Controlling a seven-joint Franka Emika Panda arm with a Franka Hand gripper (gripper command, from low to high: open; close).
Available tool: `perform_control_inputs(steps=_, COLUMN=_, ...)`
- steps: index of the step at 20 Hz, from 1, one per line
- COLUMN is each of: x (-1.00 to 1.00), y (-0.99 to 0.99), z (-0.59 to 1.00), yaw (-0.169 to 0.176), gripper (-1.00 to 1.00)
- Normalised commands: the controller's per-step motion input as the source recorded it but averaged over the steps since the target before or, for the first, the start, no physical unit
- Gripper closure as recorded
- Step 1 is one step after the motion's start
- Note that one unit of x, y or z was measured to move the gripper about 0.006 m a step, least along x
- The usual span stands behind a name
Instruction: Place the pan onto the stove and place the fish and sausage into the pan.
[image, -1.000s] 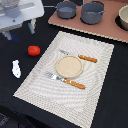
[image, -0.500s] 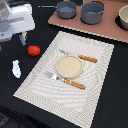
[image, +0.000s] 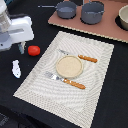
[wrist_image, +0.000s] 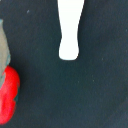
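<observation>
Two items pending: small red rounded sausage (image: 33, 50) and white elongated fish (image: 16, 68) on black tabletop (image: 112, 95), white end effector (image: 21, 48), newly lowered beside sausage, finger spread indeterminable, grey-blue saucepan (image: 65, 8) on pinkish stove (image: 107, 29).

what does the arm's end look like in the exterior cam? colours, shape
The gripper has a boxy white body with grey edging, below a round white and grey wrist segment. One short grey finger hangs beneath it. No cables or markings are legible at this resolution.
</observation>
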Motion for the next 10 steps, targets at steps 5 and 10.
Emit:
perform_control_inputs(steps=5, x=0.26, y=-0.36, z=-0.30, yaw=0.000, gripper=-1.00)
perform_control_inputs(steps=10, x=0.25, y=-0.15, z=-0.25, yaw=0.001, gripper=-1.00)
